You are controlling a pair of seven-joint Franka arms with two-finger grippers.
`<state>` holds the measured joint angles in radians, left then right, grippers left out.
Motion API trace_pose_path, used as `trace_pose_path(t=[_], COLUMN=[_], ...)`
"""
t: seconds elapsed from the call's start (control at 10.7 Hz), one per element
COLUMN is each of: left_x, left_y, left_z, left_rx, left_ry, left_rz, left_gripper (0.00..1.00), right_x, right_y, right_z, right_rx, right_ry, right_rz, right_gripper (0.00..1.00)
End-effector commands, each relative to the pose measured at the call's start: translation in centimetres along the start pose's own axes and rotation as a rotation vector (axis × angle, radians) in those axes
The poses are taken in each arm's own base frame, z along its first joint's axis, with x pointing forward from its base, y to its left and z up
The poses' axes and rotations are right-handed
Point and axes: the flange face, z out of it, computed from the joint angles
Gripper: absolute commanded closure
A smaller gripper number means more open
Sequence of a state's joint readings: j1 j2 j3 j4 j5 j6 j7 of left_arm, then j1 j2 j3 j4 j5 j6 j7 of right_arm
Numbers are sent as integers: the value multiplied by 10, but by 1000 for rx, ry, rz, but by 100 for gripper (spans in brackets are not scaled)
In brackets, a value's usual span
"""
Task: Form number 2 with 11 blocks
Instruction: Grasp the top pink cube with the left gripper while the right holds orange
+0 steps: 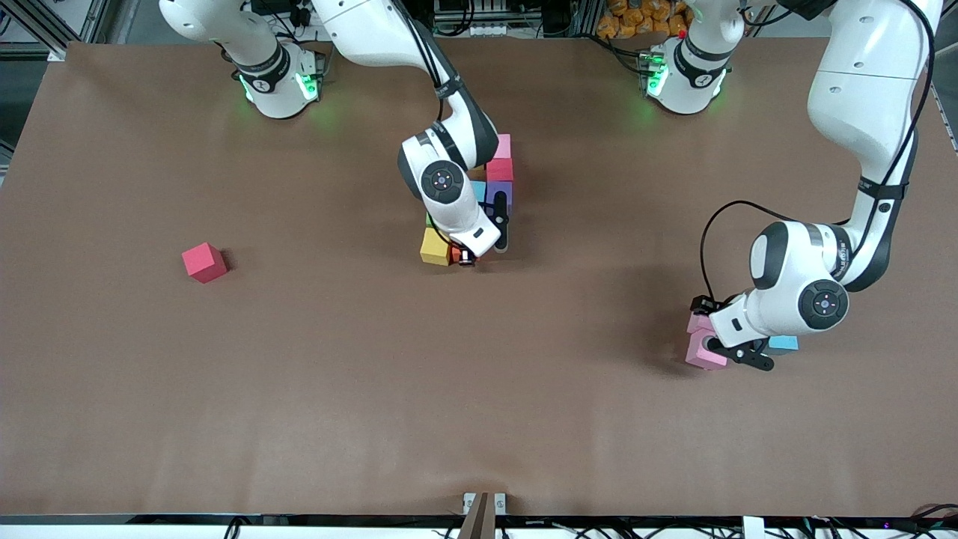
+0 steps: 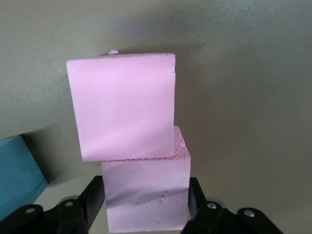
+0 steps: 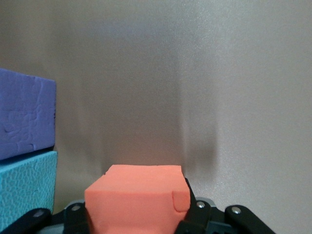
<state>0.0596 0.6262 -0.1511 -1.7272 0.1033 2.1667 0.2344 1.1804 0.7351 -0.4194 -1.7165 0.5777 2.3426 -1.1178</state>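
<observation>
right end effector (image 3: 139,214) clamps orange block (image 3: 134,200) at number 2 (image 1: 490,195) for placement | left end effector (image 2: 146,204) narrowing around pink block (image 2: 146,195), grip unconfirmed

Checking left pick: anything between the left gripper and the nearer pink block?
Nothing visible. The left gripper already has a finger on each side of the pink block; a second pink block sits just past it, touching.

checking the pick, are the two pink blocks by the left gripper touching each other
Touching. The left wrist view shows the nearer pink block pressed edge to edge against the other pink block, no gap.
</observation>
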Motion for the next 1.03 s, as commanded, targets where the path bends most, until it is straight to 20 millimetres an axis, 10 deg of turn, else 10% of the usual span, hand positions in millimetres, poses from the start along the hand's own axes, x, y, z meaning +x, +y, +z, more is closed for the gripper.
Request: trace_pose_path(t=[0.0, 0.28, 0.37, 0.56, 0.93], left_x=[4, 8, 9, 10, 11], left_y=[-2, 9, 17, 35, 102], left_z=[-3, -29, -47, -76, -132], left_rx=[21, 35, 45, 57, 41], left_ry=[9, 45, 66, 103, 120], left_rz=[24, 39, 51, 78, 178], left_gripper=[57, 64, 64, 64, 64], right_x=[-13, -13, -11, -11, -15], right_y=[0, 0, -1, -1, 8], right_z=[1, 0, 0, -2, -18], right_rx=[-5, -7, -6, -2, -14], right_ry=[-10, -8, -6, -5, 6], right_rz=[-20, -16, 4, 71, 75], right_gripper=[81, 81, 65, 0, 0])
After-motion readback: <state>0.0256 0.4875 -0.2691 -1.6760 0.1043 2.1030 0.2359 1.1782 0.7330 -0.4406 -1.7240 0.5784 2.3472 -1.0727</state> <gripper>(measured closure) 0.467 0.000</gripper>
